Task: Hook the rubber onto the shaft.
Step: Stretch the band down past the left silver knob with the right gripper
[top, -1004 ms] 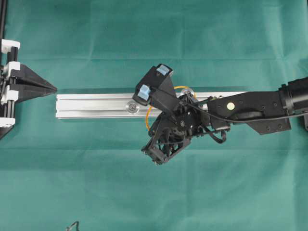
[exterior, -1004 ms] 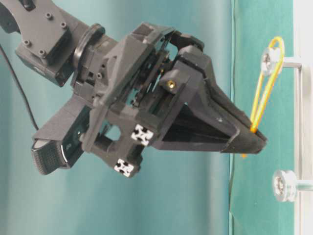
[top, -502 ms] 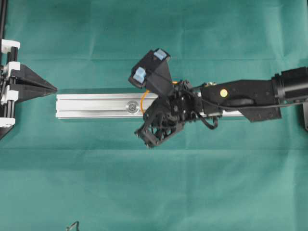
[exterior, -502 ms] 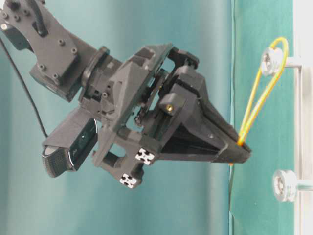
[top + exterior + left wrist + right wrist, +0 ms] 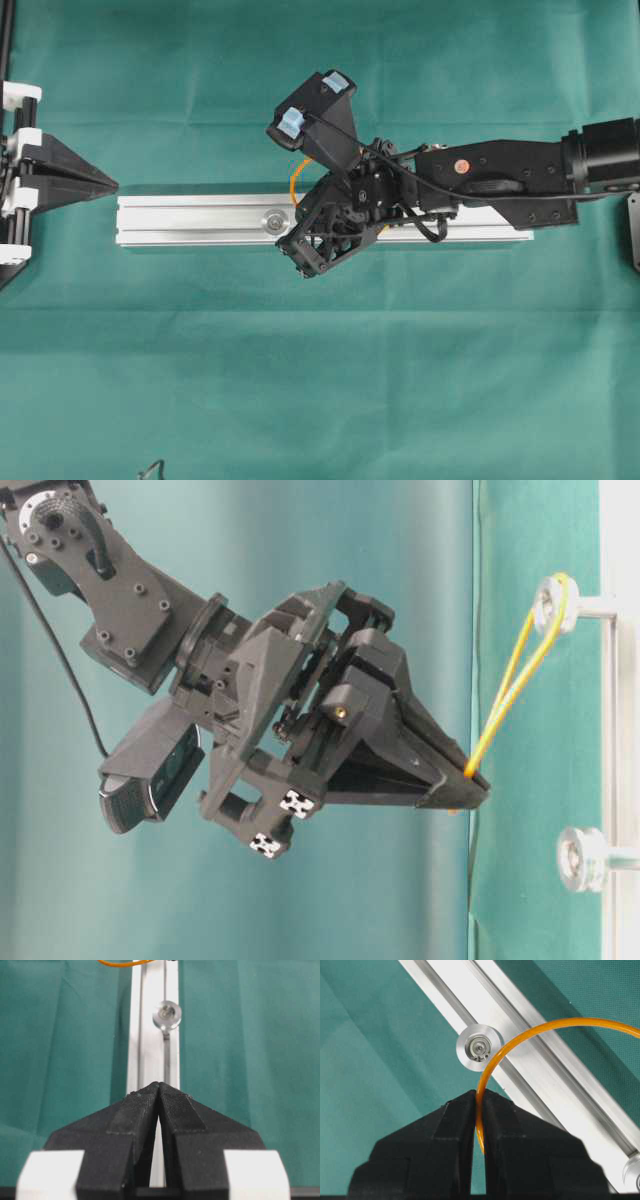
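A: Right gripper [image 5: 477,1110]?

B: Jaws pinched narrow on the rubber [image 5: 520,1040]. In the wrist view the orange cord enters between the tips and arcs off toward 2 o'clock, passing just beside one pulley [image 5: 479,1047], whose disc sits at 12 o'clock from the tips, on the rail [image 5: 555,1075].

A: Where is the other end of the rubber?

B: In the table-level view the rubber [image 5: 510,680] runs slack from the gripper tip [image 5: 470,780] up toward 1 o'clock and loops round the upper pulley [image 5: 555,602]. The lower pulley [image 5: 582,858] stands at 4 o'clock from the tip, bare of cord.

A: Overhead?

B: The right arm [image 5: 500,180] reaches in from 3 o'clock over the rail [image 5: 190,220]. Only a short orange arc [image 5: 295,185] shows past the wrist; one pulley [image 5: 271,221] lies just at 9 o'clock from the gripper. Whether the cord touches that pulley I cannot tell; the hand hides it.

A: Left gripper [image 5: 159,1087]?

B: Jaws together, nothing between them, aimed along the rail toward the near pulley [image 5: 167,1012] at 12 o'clock. Overhead, it sits at the rail's 9 o'clock end [image 5: 95,183], well apart from the rubber.
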Robot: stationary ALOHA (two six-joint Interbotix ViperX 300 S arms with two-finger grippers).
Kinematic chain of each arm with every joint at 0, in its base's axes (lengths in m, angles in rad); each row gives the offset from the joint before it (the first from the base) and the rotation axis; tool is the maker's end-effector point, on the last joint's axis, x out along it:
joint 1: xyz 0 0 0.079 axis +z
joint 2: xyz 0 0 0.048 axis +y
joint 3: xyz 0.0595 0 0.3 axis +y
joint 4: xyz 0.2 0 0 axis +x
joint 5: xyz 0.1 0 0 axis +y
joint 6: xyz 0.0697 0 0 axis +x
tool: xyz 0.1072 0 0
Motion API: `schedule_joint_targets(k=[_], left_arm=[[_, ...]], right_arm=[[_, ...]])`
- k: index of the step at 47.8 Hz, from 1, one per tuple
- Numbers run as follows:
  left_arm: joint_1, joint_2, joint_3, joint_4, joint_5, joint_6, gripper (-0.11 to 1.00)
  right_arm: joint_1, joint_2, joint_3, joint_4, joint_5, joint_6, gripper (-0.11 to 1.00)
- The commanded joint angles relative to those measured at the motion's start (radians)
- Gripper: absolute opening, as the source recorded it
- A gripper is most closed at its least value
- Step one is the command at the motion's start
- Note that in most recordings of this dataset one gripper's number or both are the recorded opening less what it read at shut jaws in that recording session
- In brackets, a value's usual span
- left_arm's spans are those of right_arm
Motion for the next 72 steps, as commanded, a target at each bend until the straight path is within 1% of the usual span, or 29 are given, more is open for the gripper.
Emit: schedule_joint_targets(k=[1,15,34,47,72], left_arm=[[-0.002,0.005,-0.028,0.003,-0.002,-0.002,0.0],[-0.002,0.005,-0.028,0.003,0.002,-0.002,0.0],[-0.002,0.005,-0.028,0.003,0.002,-0.002,0.0],[-0.002,0.005,-0.028,0.003,0.003,-0.002,0.0],[-0.002,0.005,-0.028,0.003,0.002,-0.002,0.0]], right_arm=[[-0.006,-0.017,-0.026,-0.003,-0.005,0.002,0.07],[-0.005,-0.009,-0.037,-0.002,-0.008,0.014,0.07],[-0.005,0.061,-0.132,0.0,-0.005,0.014,0.07],[-0.005,0.104,-0.169,0.003,-0.003,0.017,0.07],[-0.006,0.156,-0.206,0.029,-0.002,0.015,0.07]])
